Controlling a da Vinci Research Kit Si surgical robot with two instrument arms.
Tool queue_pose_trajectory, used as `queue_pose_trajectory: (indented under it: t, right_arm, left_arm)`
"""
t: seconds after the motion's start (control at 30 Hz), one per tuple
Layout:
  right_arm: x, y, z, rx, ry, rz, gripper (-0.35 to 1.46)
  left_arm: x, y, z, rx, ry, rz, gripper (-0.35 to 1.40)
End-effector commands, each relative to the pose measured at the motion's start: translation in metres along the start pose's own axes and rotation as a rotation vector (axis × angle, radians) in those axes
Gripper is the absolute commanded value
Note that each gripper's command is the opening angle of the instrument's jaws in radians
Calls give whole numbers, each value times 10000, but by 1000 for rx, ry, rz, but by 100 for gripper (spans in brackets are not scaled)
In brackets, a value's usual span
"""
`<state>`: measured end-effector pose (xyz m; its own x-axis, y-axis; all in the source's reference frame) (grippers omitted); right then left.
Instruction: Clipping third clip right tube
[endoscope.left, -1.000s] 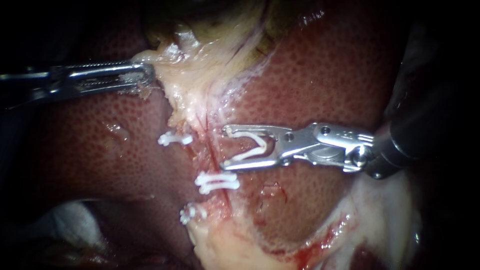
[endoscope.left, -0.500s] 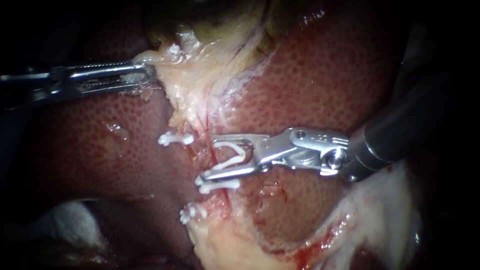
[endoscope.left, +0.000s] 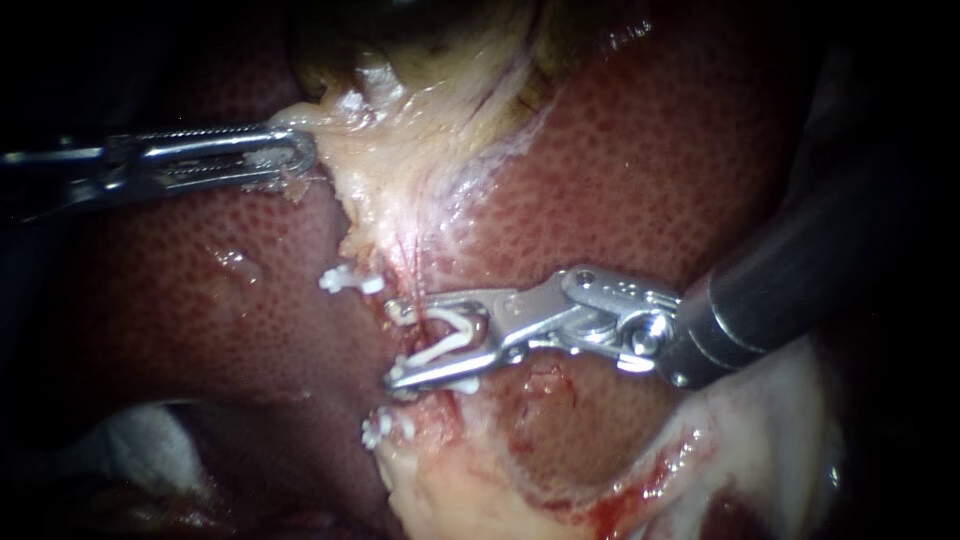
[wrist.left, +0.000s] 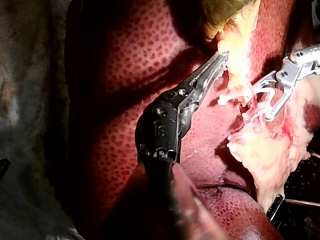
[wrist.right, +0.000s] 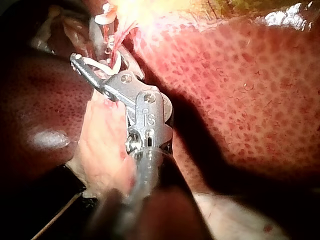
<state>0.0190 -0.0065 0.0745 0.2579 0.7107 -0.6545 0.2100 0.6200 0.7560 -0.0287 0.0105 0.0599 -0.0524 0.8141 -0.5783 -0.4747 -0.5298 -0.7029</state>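
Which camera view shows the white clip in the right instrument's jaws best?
The endoscope view: the clip lies side-on, its whole curve plain between the jaws of the right instrument. The left wrist view shows the clip small, among other clips; the right wrist view shows only part, past the jaws.

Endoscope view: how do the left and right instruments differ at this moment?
The left instrument's jaws lie together, clamped on pale tissue; the right instrument's jaws stand apart, holding an open white clip astride the tube. The left instrument lies level; the right instrument slants in from the upper right. Both are slim metal tips gripping something over the liver.
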Motion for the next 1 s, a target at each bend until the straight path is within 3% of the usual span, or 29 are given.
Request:
queue_pose_trajectory:
  t: [0.03, 0.43, 0.67, 1.0]
  right_arm:
    - [2, -1, 0, 5, 8, 4, 49]
    - [27, -3, -8, 29, 46, 20, 45]
    - [30, -1, -10, 32, 47, 28, 39]
    - [28, 1, -14, 31, 47, 69, -16]
  left_arm:
    - [0, -1, 0, -1, 0, -1, -35]
    - [-1, -4, 1, -1, 0, -1, -35]
    - [-1, -3, 2, 0, 0, -1, -35]
    - [-2, -3, 3, 1, 1, 0, -35]
